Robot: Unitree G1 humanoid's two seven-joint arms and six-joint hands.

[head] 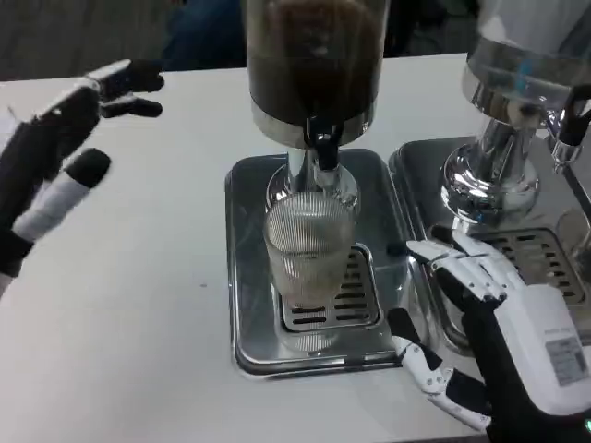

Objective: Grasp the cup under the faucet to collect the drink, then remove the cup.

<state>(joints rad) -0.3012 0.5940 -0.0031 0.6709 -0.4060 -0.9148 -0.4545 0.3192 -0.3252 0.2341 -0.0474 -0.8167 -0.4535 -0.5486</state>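
Note:
A clear ribbed glass cup [309, 249] stands upright on the drip grate [355, 300] of a steel tray [245, 268], right under the black faucet [323, 148] of a dark drink dispenser [314, 65]. A little pale liquid seems to lie at the cup's bottom. My right hand [480, 323] hovers to the right of the cup with fingers spread, holding nothing and apart from the glass. My left hand [60, 157] is raised at the far left, fingers spread and empty, well away from the dispenser.
A second chrome dispenser [503, 138] stands on its own tray and grate [536, 254] at the right, close behind my right hand. White tabletop [138, 323] stretches to the left and front of the tray.

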